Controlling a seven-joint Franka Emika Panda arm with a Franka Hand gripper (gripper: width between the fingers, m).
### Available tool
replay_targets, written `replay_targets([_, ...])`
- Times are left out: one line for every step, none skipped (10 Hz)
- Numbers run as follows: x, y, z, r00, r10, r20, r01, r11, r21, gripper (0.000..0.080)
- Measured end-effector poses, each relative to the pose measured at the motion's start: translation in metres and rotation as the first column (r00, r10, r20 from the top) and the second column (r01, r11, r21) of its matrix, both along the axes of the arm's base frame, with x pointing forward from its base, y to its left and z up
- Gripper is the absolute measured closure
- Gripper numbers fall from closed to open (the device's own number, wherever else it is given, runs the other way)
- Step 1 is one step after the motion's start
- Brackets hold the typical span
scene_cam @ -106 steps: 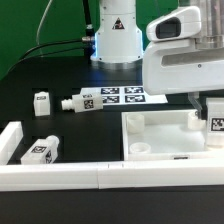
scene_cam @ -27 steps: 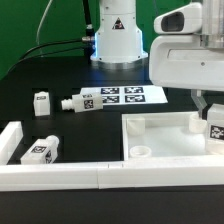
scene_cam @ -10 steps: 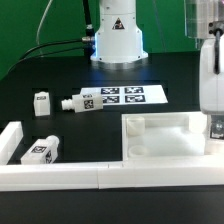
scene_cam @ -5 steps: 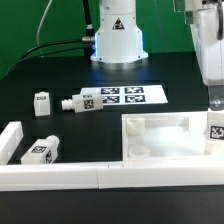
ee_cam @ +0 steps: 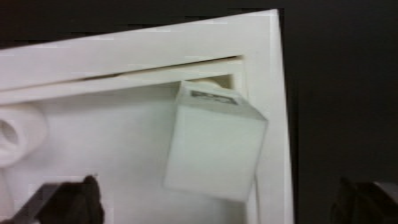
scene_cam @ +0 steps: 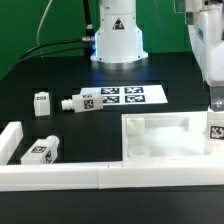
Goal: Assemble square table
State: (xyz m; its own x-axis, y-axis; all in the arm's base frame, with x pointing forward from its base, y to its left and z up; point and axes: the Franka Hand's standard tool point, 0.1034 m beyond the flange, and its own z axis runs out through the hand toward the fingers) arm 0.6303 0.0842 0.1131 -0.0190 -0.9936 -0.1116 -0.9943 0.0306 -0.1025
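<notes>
The white square tabletop [scene_cam: 165, 135] lies rim-up at the exterior view's right. One tagged leg [scene_cam: 215, 128] stands in its right corner. The wrist view shows this leg [ee_cam: 214, 140] in the corner of the slab [ee_cam: 89, 110], with a round socket [ee_cam: 9, 135] at the edge. My gripper [scene_cam: 214, 102] hangs just above the leg, open and empty. In the wrist view its dark fingertips [ee_cam: 68, 200] stand far apart on either side of the leg, with the gripper [ee_cam: 222, 205] centred over it. Three loose legs lie to the left: one lying end-on to the camera, one lying [scene_cam: 78, 101] side-on, one near the wall [scene_cam: 40, 151].
The marker board [scene_cam: 122, 95] lies behind the tabletop. A long low white wall [scene_cam: 90, 176] runs along the front, with a short arm at its left end [scene_cam: 10, 138]. The robot's white base [scene_cam: 117, 35] stands at the back with cables to its left.
One second ago my gripper was down around the leg in the right corner. It has since let go and risen, leaving the leg standing with its tag in view.
</notes>
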Motion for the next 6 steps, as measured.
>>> replay_targets([-0.0073, -0.0119, 0.0062, 0.997, 0.077, 0.007, -0.077, 0.997, -0.007, 0.015])
replay_targets([-0.0095, -0.0132, 0.0084, 0.995, 0.101, 0.011, -0.1, 0.995, -0.011, 0.015])
replay_targets([-0.0096, -0.0125, 0.0073, 0.98, 0.196, 0.018, -0.195, 0.98, -0.022, 0.015])
replay_targets([-0.0095, -0.0129, 0.0073, 0.962, 0.273, 0.025, -0.272, 0.962, -0.033, 0.015])
replay_targets([-0.0095, -0.0129, 0.0073, 0.946, 0.323, 0.029, -0.322, 0.946, -0.04, 0.015])
replay_targets([-0.0136, -0.0169, 0.0069, 0.949, 0.314, 0.029, -0.313, 0.949, -0.03, 0.015])
